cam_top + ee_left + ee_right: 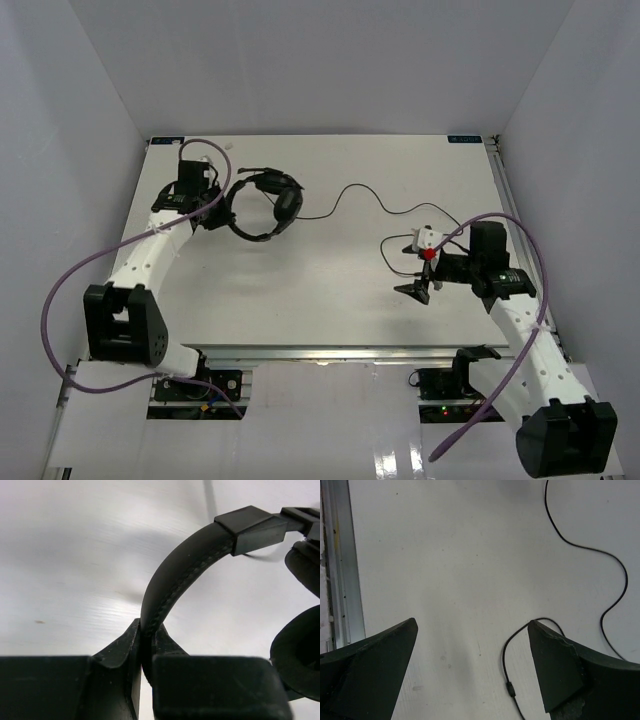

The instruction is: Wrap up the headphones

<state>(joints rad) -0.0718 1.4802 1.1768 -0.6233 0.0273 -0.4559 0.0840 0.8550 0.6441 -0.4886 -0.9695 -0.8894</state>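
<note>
- Two grippers were logged. The left gripper (145, 630) was clamped shut on the thin black stitched headband (175, 575). The right gripper (472, 625) was spread wide and held nothing.
- The small black over-ear headphones (265, 205) were held up over the far-left part of the white table (330, 310) by the left gripper (210, 208). The headband arc faced that gripper. The round padded earcups (300, 650) pointed toward the table centre.
- The long thin black cord (370, 197) ran wavily left to right across the table, from the earcups to the right gripper (418, 288). Its long axis lay along the table's width.
- In the right wrist view, a loop of cord (590, 550) lay on the table between the open fingers, close against one of them.
- Judgement: the right arm was nearer the free end and the cord lay directly below it. The next move would turn on closing on that loop.
- The pale plug could not be told apart from the gripper hardware.
</note>
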